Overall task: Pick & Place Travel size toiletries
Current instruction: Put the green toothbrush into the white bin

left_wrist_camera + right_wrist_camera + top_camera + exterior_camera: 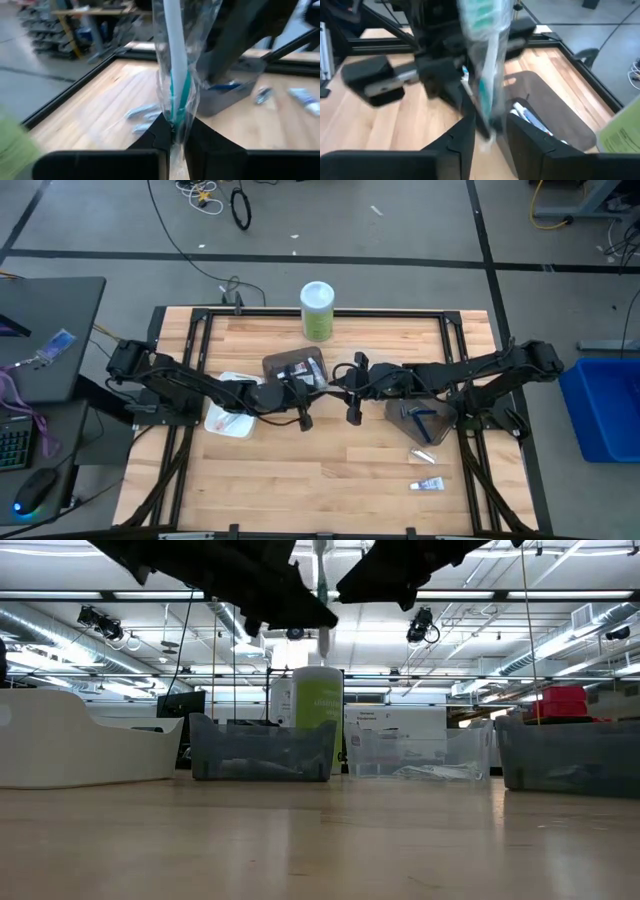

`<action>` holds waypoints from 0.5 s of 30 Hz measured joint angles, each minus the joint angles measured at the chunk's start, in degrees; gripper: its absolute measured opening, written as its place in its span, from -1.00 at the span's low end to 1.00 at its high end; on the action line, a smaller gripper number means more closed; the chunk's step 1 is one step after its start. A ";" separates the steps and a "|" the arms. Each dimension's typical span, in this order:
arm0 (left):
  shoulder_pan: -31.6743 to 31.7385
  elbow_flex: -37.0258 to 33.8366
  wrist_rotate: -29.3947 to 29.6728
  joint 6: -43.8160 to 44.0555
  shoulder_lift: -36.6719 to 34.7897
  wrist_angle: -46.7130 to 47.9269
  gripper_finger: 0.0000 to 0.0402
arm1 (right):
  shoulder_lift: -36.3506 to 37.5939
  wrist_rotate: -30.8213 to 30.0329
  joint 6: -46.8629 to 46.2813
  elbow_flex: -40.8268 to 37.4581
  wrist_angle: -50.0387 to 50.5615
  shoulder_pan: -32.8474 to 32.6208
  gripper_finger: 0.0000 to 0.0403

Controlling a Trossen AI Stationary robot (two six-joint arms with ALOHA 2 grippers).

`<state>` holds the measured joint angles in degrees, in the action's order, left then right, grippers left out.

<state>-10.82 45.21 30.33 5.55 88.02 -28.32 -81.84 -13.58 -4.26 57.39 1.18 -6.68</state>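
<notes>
A white-and-teal toothbrush (175, 75) in a clear wrapper hangs upright in the air over the middle of the table, between both grippers (322, 610). My left gripper (174, 134) comes from the table's left and is shut on it. My right gripper (490, 131) comes from the right and is part open around the same toothbrush (485, 60). In the high view the two grippers meet near the table's middle (335, 380). More toiletries lie in a dark tray (420, 418) under the right arm. A tube (427, 484) and a small packet (422, 455) lie loose on the wood. My left gripper pinches the wrapped toothbrush between its two fingers at the teal part of the handle (175, 117). The toothbrush is lifted clear of the table. My right gripper has the wrapped toothbrush between its two fingers near one end of the wrapper (487, 127). The rest runs on ahead of the fingers, clear of the table.
A tall green canister (318, 310) stands at the far edge. A dark tray (295, 367) with items sits just beyond the grippers, a white tray (225, 420) lies under the left arm, and a clear tray (420, 752) shows in the low view. Bare wood lies toward the near edge.
</notes>
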 joint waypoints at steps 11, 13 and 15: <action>-1.50 0.00 7.09 25.54 -13.66 43.12 -0.79 | 0.00 0.23 0.17 0.02 5.11 0.00 -0.36; -1.50 0.02 3.27 32.04 -15.62 51.09 -0.82 | 0.00 0.23 0.17 0.02 5.23 0.00 -0.35; -1.86 0.00 0.25 38.42 -17.31 59.03 -0.85 | 0.00 0.23 0.17 0.02 5.10 0.00 -0.35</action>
<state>-12.68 45.21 30.58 43.97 70.71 30.71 -81.84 -13.34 -4.10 57.41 6.27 -6.68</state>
